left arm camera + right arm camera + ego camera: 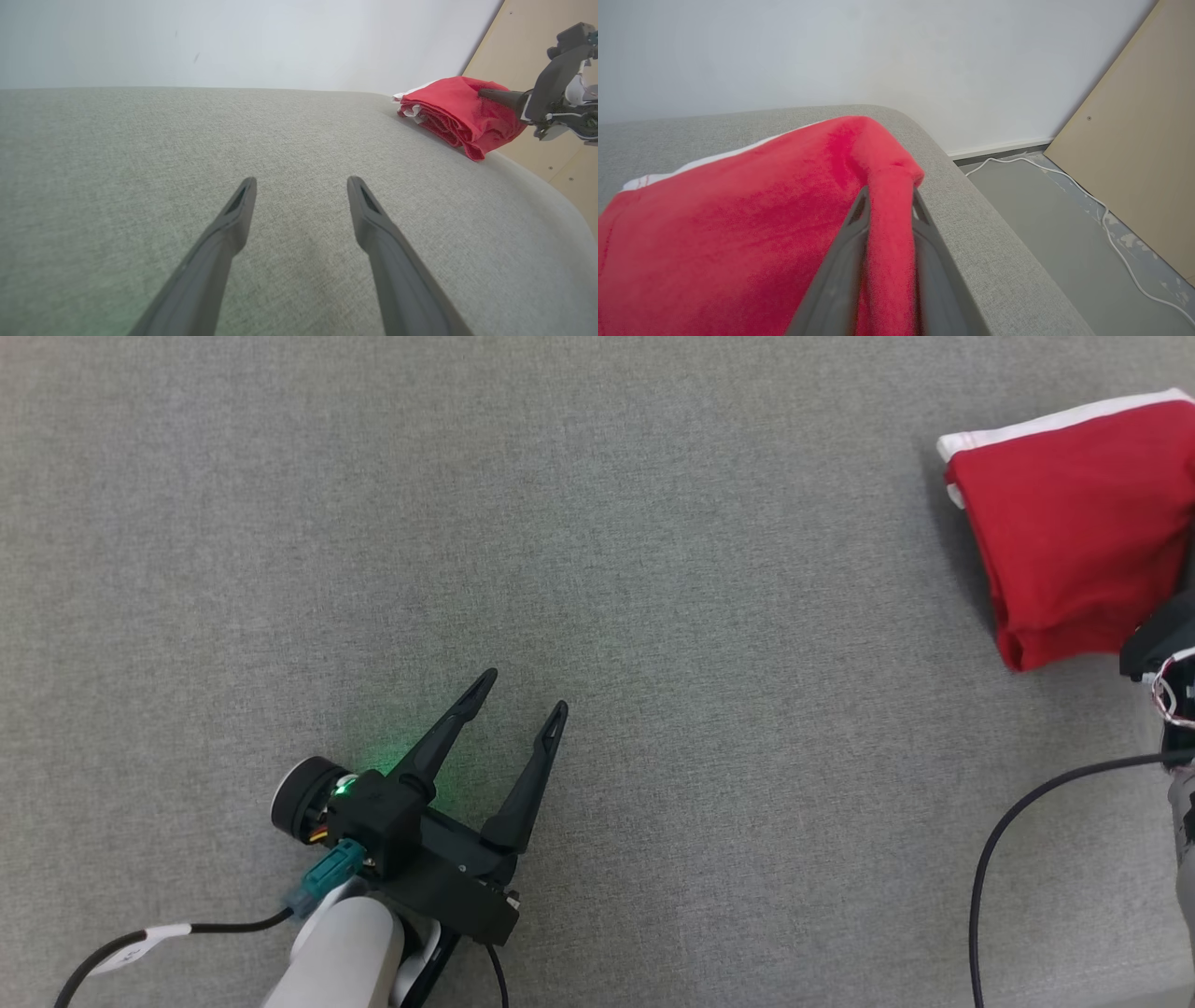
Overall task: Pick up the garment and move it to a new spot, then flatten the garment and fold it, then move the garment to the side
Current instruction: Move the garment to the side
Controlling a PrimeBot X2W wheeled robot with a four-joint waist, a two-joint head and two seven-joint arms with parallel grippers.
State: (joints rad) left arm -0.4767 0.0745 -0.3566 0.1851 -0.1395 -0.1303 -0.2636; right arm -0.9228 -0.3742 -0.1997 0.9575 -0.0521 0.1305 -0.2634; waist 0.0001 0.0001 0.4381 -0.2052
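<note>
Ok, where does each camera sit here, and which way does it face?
Head: above, looking down on the grey cushion; open left gripper lower left, garment far right.
Left wrist: low, along its own fingers across the cushion towards the wall.
Right wrist: along the right gripper, garment fold between its fingers.
Shared: all three show the garment.

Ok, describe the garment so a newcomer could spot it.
Follow the wide grey fabric surface to its right edge. The garment lies there folded, one fold between the right gripper's fingers. It is bright red with white trim; nothing else on the grey is red.
</note>
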